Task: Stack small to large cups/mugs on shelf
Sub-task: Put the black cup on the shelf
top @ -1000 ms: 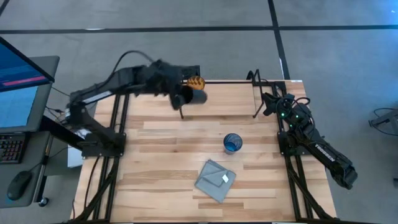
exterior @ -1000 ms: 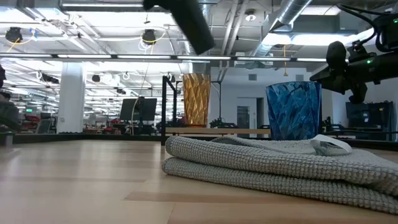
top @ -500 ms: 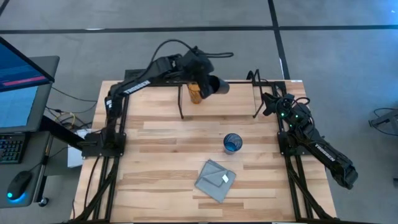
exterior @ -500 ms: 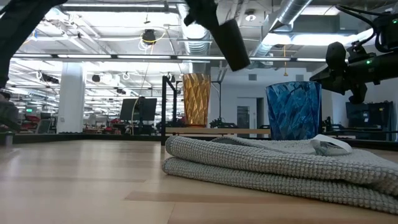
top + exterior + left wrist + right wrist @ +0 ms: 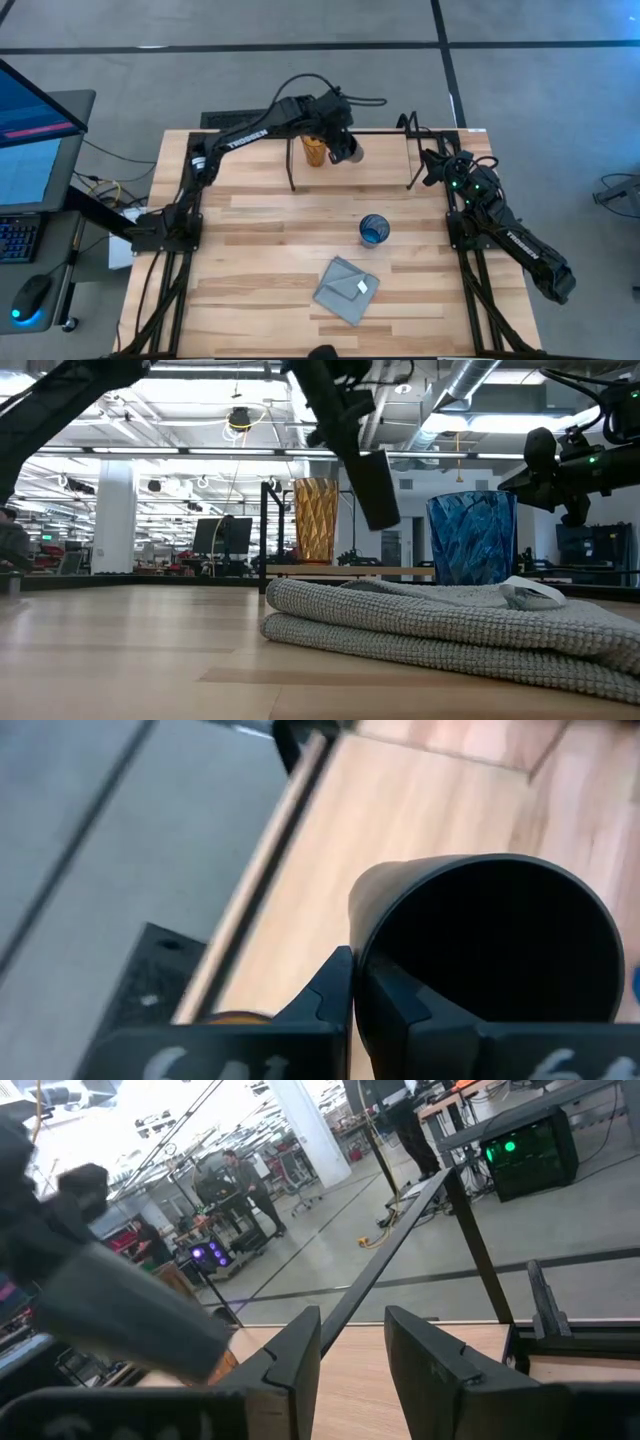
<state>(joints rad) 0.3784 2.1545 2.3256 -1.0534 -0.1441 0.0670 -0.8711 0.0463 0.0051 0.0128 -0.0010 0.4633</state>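
Observation:
My left gripper (image 5: 337,133) reaches over the shelf (image 5: 385,165) at the table's far edge, shut on the black cup (image 5: 347,151). The cup hangs tilted above the shelf board (image 5: 350,571), just right of the amber tumbler (image 5: 316,520), which stands on its base on the shelf (image 5: 315,152). The blue cup (image 5: 374,230) stands upright on the tabletop, nearer the middle (image 5: 472,538). My right gripper (image 5: 352,1352) waits open by the shelf's right post (image 5: 428,166). My left gripper (image 5: 362,990) grips the black cup by its rim wall (image 5: 357,952), one finger (image 5: 325,1002) outside and one finger (image 5: 402,1010) inside the mouth. The fingers come from above, slanting down. The cup (image 5: 370,490) is lifted clear of the shelf, tilted, base lowest.
A folded grey cloth (image 5: 347,289) lies on the near part of the table, close to the low camera (image 5: 440,630). Thin black posts (image 5: 291,165) and a rail (image 5: 270,850) frame the shelf. A monitor stands left of the table (image 5: 35,140).
My left gripper has carried the black cup toward the table's right along the shelf, passing above the amber tumbler, then down toward the shelf board beside it. The cup has stayed tilted in the hold. Tumbler, blue cup and cloth have kept their places.

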